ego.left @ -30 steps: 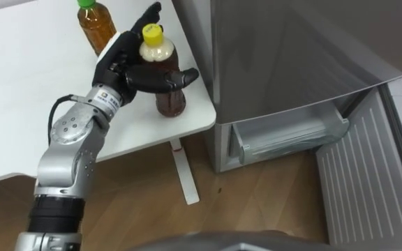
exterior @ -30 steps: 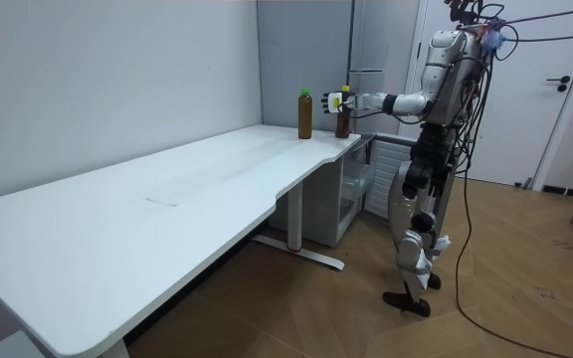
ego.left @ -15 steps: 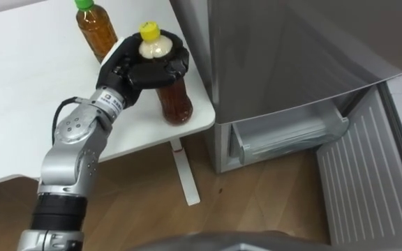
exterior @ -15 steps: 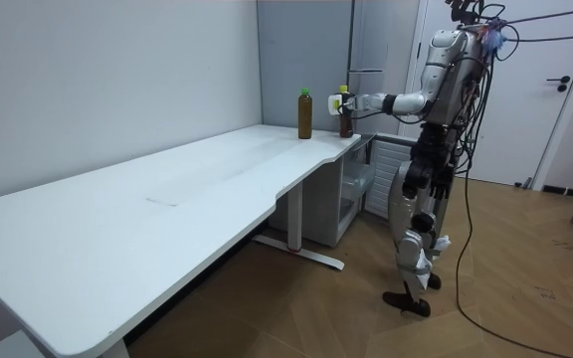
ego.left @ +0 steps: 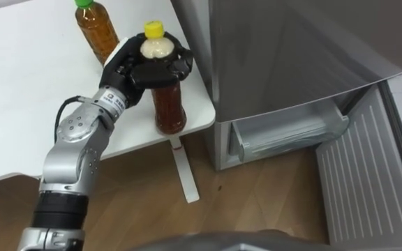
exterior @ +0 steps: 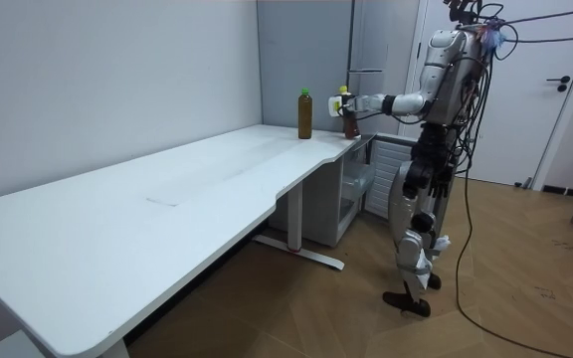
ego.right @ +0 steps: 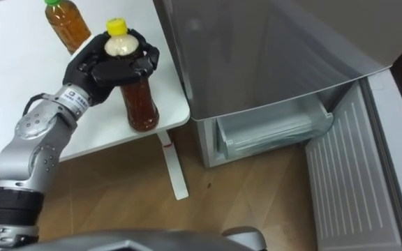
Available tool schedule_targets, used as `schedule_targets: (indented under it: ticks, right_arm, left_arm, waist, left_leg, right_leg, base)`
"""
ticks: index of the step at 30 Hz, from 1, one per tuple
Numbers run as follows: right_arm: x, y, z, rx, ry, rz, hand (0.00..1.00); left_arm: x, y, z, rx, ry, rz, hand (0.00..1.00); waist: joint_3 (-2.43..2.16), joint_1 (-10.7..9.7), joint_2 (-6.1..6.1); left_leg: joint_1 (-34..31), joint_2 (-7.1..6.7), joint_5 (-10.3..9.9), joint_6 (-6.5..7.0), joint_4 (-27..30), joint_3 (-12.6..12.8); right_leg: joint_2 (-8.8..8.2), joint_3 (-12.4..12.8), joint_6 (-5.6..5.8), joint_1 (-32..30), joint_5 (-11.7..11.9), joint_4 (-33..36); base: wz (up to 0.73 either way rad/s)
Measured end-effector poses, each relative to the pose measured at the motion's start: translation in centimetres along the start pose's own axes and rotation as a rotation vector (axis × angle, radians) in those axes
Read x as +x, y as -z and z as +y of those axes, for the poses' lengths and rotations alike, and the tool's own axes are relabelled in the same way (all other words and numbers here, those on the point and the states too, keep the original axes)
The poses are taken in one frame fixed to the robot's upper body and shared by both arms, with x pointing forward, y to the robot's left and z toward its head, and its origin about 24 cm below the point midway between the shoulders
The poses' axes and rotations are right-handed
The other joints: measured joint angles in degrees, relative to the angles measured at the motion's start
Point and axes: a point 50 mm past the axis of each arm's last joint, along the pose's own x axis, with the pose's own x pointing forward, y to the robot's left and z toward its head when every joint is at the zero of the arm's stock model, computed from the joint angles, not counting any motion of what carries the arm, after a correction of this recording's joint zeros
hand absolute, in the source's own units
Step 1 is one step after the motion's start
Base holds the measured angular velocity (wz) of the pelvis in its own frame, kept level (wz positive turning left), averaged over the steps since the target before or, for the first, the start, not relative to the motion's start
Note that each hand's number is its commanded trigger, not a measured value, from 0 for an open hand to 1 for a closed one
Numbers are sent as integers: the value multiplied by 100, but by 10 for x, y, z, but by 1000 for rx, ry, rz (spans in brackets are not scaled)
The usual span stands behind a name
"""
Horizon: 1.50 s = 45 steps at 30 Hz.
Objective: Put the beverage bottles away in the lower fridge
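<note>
A yellow-capped bottle of brown drink (ego.left: 169, 104) stands upright at the right corner of the white table (ego.left: 19, 104), close to its near edge. My left hand (ego.left: 135, 70) is shut on it, fingers and thumb wrapped round its shoulder just under the cap. I cannot tell whether its base touches the table. A second brown bottle (ego.left: 96, 28) with a green cap stands behind it, apart from the hand. The room view shows me standing by the table's end with the left arm stretched out to the yellow-capped bottle (exterior: 349, 121).
The grey fridge (ego.left: 292, 49) stands right of the table. Its lower compartment is open, showing a clear bin (ego.left: 288, 136), and a ribbed white panel (ego.left: 368, 188) juts out at the far right. Wooden floor lies below.
My left hand's fingers have closed round the yellow-capped bottle's shoulder. The bottle has shifted slightly toward the table's near edge.
</note>
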Motion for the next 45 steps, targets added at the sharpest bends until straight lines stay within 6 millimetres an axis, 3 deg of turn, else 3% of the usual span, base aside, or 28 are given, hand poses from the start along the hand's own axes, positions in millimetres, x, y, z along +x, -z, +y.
schedule_targets:
  ticks: [2,10,14,19,21,25,30,33,36,41,43,45]
  right_arm:
    - [0,-3,0,-1,2,-5,0]
    - [0,-12,5,17,16,-28,0]
    - [1,-15,8,2,14,-34,0]
    - [1,-12,8,2,34,-27,0]
    - [1,-11,7,-9,45,-21,0]
    - [1,-14,8,-47,46,-24,0]
    - [1,-14,6,-83,50,-21,0]
    - [0,-17,5,-94,55,-29,0]
    - [-2,-33,4,-128,64,-68,0]
    - [-8,-67,4,-271,95,-175,0]
    - [-11,-76,4,-292,108,-213,0]
    - [-18,-99,11,-275,90,-336,0]
  left_arm:
    - [0,0,0,-17,-7,-4,100]
    - [1,-8,-9,-85,25,-52,100]
    - [-1,-6,-13,-129,44,-54,100]
    - [-13,0,-16,-149,40,-47,100]
    - [-17,1,-17,-152,39,-49,100]
    - [-24,-2,-21,-165,50,-68,100]
    - [-33,-2,-28,-178,63,-79,100]
    - [-36,3,-32,-190,74,-66,100]
    - [-37,4,-33,-203,77,-64,100]
    - [-40,9,-39,-270,102,-54,100]
    - [-40,16,-41,-283,106,-27,100]
    - [-41,29,-39,-298,90,25,100]
  waist:
    - [9,1,-21]
    - [-37,163,-135]
    - [-56,185,-171]
    - [-64,328,-146]
    - [-69,458,-125]
    - [-74,518,-118]
    - [-81,801,-103]
    - [-76,841,-111]
    - [-37,932,-154]
    - [-21,1086,-180]
    - [-20,1146,-185]
    - [-19,1151,-187]
  left_leg:
    - [-11,-2,4,6,-5,-7]
    - [-126,-3,14,13,51,-14]
    - [-145,-10,14,13,72,-48]
    - [-150,-15,14,12,91,-97]
    - [-206,-17,20,1,107,-177]
    - [-353,-26,24,-4,184,-351]
    - [-400,-26,41,-25,202,-425]
    - [-452,-40,55,-25,260,-477]
    - [-493,-46,80,-29,292,-489]
    - [-508,-60,92,-14,255,-470]
    - [-510,-63,94,-12,258,-482]
    - [-517,-62,94,-13,262,-476]
  right_leg:
    - [-9,-25,0,-5,0,-2]
    - [-13,-50,0,-96,0,-14]
    - [-30,-219,0,-22,0,-21]
    - [-40,-414,0,73,0,-102]
    - [-40,-483,0,54,0,-102]
    - [-48,-695,0,45,0,-98]
    - [-49,-833,0,44,0,-98]
    - [-62,-962,0,57,0,-96]
    - [-71,-977,0,37,0,-96]
    - [-89,-1015,1,40,-1,-94]
    - [-94,-1015,1,37,-1,-92]
    - [-90,-1016,1,27,-1,-92]
  base:
    - [2]
    - [2]
    - [15]
    - [13]
    - [14]
    - [30]
    - [12]
    - [20]
    - [4]
    - [4]
    - [0]
    - [0]
